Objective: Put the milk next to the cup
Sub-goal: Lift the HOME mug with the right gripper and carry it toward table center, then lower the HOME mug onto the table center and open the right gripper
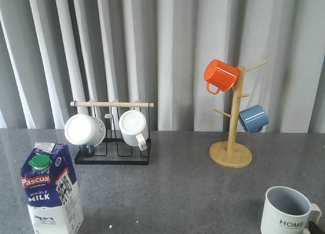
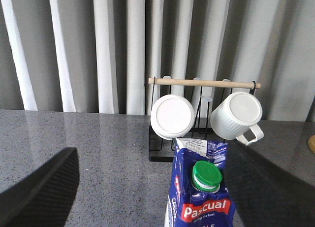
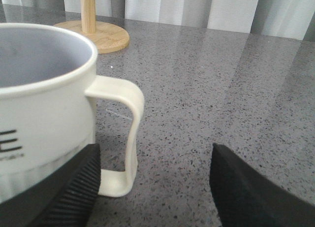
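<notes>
The milk (image 1: 51, 191), a dark-blue and white carton with a green cap, stands upright at the front left of the table. In the left wrist view the milk (image 2: 202, 202) sits between the fingers of my open left gripper (image 2: 152, 197), close against one finger (image 2: 268, 187) and far from the other. The cup (image 1: 285, 211), a pale smooth "HOME" mug, stands at the front right. My right gripper (image 3: 155, 187) is open and low by the cup (image 3: 39, 104). The cup's handle (image 3: 130, 133) lies between its fingers, near one finger (image 3: 64, 197).
A black wire rack (image 1: 112, 155) with a wooden bar holds two white mugs (image 1: 84, 130) behind the milk. A wooden mug tree (image 1: 231, 142) at the back right carries an orange mug (image 1: 221, 75) and a blue mug (image 1: 253, 118). Grey curtains hang behind the table.
</notes>
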You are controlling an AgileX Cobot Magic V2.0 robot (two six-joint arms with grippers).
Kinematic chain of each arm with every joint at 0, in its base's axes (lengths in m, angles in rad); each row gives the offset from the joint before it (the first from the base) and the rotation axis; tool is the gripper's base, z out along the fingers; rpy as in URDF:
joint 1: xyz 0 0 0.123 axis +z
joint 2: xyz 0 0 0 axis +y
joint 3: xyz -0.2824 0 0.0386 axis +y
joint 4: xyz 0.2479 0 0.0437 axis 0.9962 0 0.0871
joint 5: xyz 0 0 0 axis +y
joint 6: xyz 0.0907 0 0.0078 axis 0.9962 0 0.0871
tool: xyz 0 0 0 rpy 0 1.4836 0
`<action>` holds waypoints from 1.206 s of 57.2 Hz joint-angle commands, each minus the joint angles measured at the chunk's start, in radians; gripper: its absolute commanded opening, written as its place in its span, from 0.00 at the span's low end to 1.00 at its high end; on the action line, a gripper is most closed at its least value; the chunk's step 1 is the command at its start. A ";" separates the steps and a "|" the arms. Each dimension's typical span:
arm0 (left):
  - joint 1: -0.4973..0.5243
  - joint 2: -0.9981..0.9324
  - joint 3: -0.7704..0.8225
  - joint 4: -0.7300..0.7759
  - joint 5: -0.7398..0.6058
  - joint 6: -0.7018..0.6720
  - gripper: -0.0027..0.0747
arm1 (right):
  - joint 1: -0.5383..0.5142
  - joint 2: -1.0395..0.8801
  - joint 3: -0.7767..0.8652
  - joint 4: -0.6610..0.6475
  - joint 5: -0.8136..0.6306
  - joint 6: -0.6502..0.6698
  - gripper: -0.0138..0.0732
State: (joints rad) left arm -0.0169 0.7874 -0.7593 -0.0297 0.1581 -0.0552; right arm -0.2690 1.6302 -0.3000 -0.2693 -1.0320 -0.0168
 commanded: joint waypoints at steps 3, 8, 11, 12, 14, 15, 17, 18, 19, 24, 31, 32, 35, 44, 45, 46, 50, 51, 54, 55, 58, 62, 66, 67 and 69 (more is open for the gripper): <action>-0.005 -0.001 -0.036 -0.010 -0.079 -0.010 0.79 | -0.005 -0.001 -0.044 0.002 -0.078 -0.010 0.70; -0.005 -0.001 -0.036 -0.010 -0.078 -0.010 0.79 | -0.005 0.023 -0.067 0.002 -0.070 0.004 0.70; -0.005 -0.001 -0.036 -0.010 -0.078 -0.010 0.79 | -0.005 0.043 -0.087 0.001 -0.062 0.017 0.70; -0.005 -0.001 -0.036 -0.010 -0.078 -0.010 0.79 | -0.005 0.048 -0.092 0.001 -0.062 0.025 0.70; -0.005 -0.001 -0.036 -0.010 -0.078 -0.010 0.79 | -0.005 0.059 -0.102 -0.001 -0.061 0.037 0.70; -0.005 -0.001 -0.036 -0.010 -0.078 -0.010 0.79 | -0.005 0.065 -0.106 -0.003 -0.063 0.042 0.70; -0.005 -0.001 -0.036 -0.010 -0.078 -0.010 0.79 | -0.005 0.071 -0.112 -0.015 -0.063 0.056 0.69; -0.005 -0.001 -0.036 -0.010 -0.078 -0.010 0.79 | -0.005 0.075 -0.115 -0.023 -0.068 0.061 0.67; -0.005 -0.001 -0.036 -0.010 -0.078 -0.010 0.79 | -0.004 0.077 -0.118 -0.029 -0.070 0.064 0.66; -0.005 -0.001 -0.036 -0.010 -0.078 -0.010 0.79 | -0.004 0.080 -0.122 -0.069 -0.072 0.062 0.53; -0.005 -0.001 -0.036 -0.010 -0.078 -0.010 0.79 | -0.004 0.080 -0.122 -0.084 -0.073 0.059 0.22; -0.005 -0.001 -0.036 -0.010 -0.078 -0.010 0.79 | -0.004 0.080 -0.122 -0.089 -0.073 0.059 0.16; -0.005 -0.001 -0.036 -0.010 -0.078 -0.010 0.79 | -0.004 0.080 -0.122 -0.109 -0.074 0.070 0.14; -0.005 -0.001 -0.036 -0.010 -0.078 -0.010 0.79 | 0.021 0.064 -0.121 -0.138 -0.089 0.119 0.15; -0.005 -0.001 -0.036 -0.010 -0.078 -0.010 0.79 | 0.029 0.059 -0.121 -0.131 -0.089 0.117 0.15; -0.005 -0.001 -0.036 -0.010 -0.078 -0.010 0.79 | 0.038 0.054 -0.121 -0.123 -0.088 0.116 0.15; -0.005 -0.001 -0.036 -0.010 -0.078 -0.010 0.79 | 0.087 0.029 -0.122 -0.073 -0.088 0.109 0.15; -0.005 -0.001 -0.036 -0.010 -0.078 -0.010 0.79 | 0.105 0.024 -0.123 -0.053 -0.088 0.109 0.15; -0.005 -0.001 -0.036 -0.010 -0.078 -0.010 0.79 | 0.151 0.006 -0.133 0.001 -0.074 0.112 0.15; -0.005 -0.001 -0.036 -0.010 -0.078 -0.010 0.79 | 0.174 0.002 -0.136 0.025 -0.066 0.113 0.15; -0.005 -0.001 -0.036 -0.010 -0.078 -0.010 0.79 | 0.234 -0.006 -0.154 0.084 -0.032 0.110 0.15; -0.005 -0.001 -0.036 -0.010 -0.078 -0.010 0.79 | 0.317 -0.010 -0.182 0.163 0.017 0.110 0.15; -0.005 -0.001 -0.036 -0.010 -0.078 -0.010 0.79 | 0.405 -0.010 -0.219 0.257 0.065 0.101 0.15; -0.005 -0.001 -0.036 -0.010 -0.078 -0.010 0.79 | 0.421 -0.009 -0.227 0.277 0.080 0.098 0.15; -0.005 -0.001 -0.036 -0.010 -0.078 -0.010 0.79 | 0.458 -0.008 -0.248 0.322 0.103 0.081 0.15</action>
State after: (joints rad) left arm -0.0169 0.7874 -0.7593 -0.0297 0.1581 -0.0552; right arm 0.1099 1.6583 -0.4874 -0.0673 -0.9145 0.0896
